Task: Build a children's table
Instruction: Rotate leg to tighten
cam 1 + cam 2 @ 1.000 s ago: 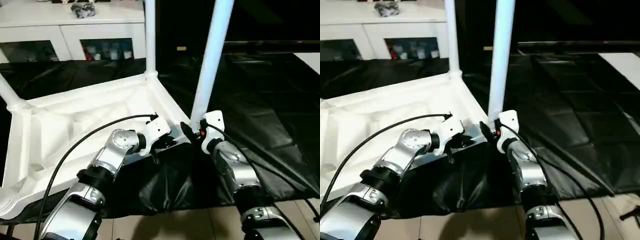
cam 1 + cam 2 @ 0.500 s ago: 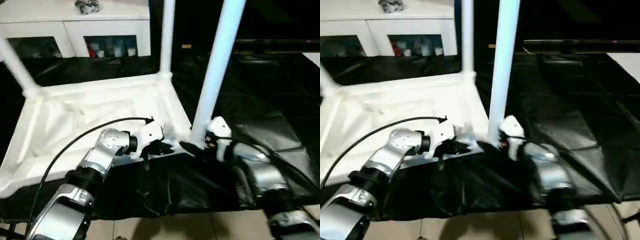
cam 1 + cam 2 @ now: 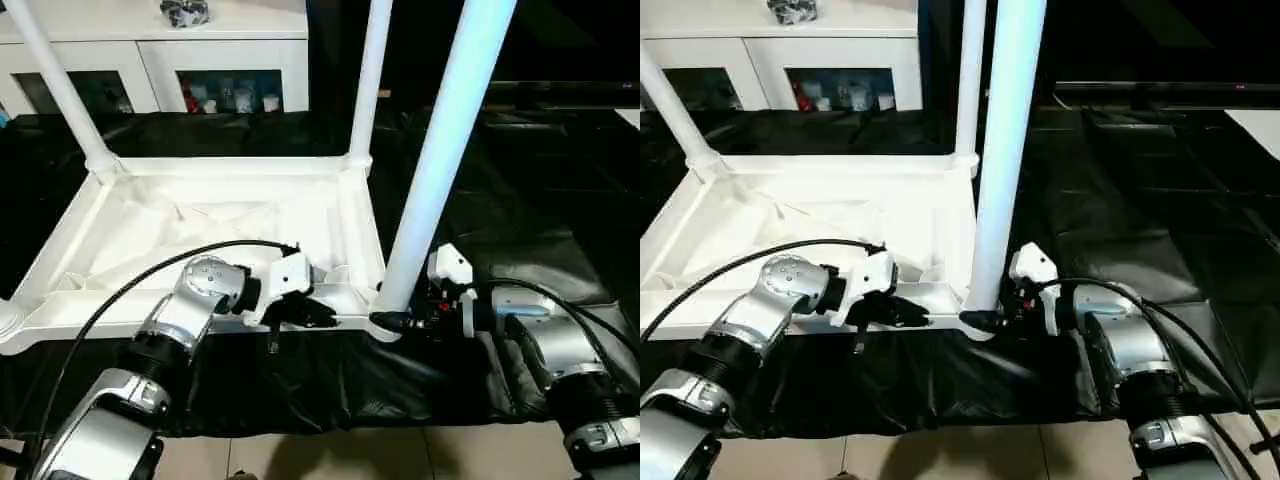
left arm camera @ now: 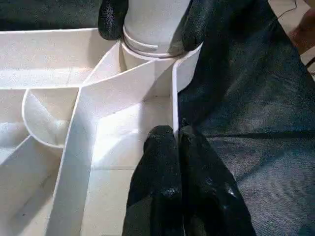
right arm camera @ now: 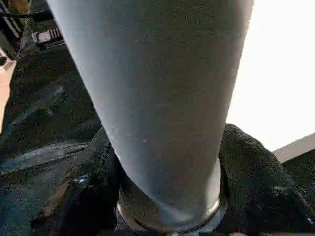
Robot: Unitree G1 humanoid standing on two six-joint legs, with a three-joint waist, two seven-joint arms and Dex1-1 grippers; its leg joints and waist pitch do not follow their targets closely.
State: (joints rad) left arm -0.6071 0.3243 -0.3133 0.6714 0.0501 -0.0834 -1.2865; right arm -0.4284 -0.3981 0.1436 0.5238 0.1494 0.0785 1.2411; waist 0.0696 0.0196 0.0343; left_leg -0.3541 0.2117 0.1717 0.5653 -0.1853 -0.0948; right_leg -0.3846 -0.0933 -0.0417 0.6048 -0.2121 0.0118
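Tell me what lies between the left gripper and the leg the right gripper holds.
Left wrist view: only the table's white ribbed corner lies between the left gripper and the leg.

Looks like a lab or demo room. White glass-doored cabinet [image 3: 150, 70] top left of frame, black sheeting [image 3: 520, 200] over the work table, tiles at bottom edge.

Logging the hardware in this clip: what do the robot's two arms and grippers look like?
Both forearms are silver metal with ribbed black collars. The left arm has a rounded silver joint and a thin black cable arcing to a white wrist block. The right arm has black cables too and a white wrist block with a red spot. Left gripper and right gripper each have two black fingers.
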